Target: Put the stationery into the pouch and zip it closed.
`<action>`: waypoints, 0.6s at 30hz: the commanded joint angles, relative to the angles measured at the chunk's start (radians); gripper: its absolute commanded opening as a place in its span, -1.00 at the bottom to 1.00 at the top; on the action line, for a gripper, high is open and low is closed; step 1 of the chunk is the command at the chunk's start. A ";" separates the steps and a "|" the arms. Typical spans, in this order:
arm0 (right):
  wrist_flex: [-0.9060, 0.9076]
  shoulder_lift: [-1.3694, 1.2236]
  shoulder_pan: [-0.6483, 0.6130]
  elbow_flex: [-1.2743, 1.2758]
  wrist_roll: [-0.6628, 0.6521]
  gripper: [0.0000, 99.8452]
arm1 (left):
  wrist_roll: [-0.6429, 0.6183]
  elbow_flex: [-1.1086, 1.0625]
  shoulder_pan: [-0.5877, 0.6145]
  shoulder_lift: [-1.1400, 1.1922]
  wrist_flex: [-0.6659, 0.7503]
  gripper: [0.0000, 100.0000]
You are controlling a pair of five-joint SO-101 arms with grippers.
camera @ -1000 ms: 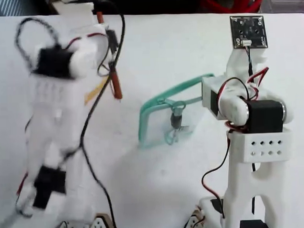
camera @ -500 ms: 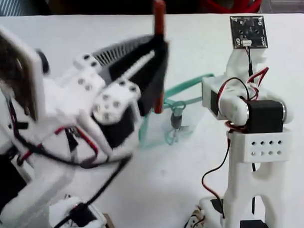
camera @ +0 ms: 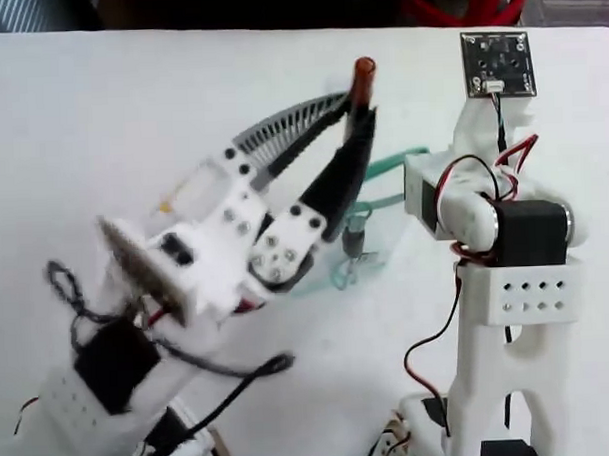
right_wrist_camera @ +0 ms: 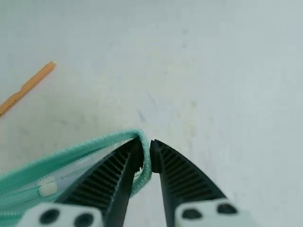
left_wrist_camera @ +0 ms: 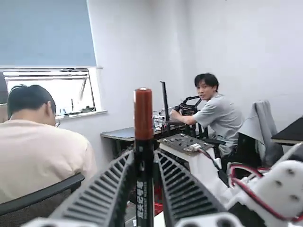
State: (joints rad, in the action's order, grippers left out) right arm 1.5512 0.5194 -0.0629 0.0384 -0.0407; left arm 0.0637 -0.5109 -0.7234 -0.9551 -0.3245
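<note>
Two arms share the white counter (camera: pixel 100 105): fingers of the left gripper (left_wrist_camera: pixel 144 156) clamp a red-capped black marker (left_wrist_camera: pixel 143 111), raised at twelve o'clock from the clear pouch (camera: pixel 387 167), whose teal zip edge is pinched between the closed fingers of the right gripper (right_wrist_camera: pixel 146 150).

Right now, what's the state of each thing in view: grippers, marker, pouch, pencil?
left gripper: shut on the marker, raised off the table
marker: held upright between the fingers, not in the pouch
right gripper: shut on the pouch's teal zip edge
pouch: on the table, zip looks open
orange pencil: loose on the table, outside the pouch
</note>
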 commanded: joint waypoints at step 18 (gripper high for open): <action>0.012 -0.001 0.004 0.032 0.006 -0.96 | -0.267 -0.278 0.044 -0.015 0.270 -0.95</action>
State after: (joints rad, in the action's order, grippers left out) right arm 1.5512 0.5194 -0.0629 0.0384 -0.0407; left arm -0.1987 -0.7871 -0.6498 -0.9705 -0.0483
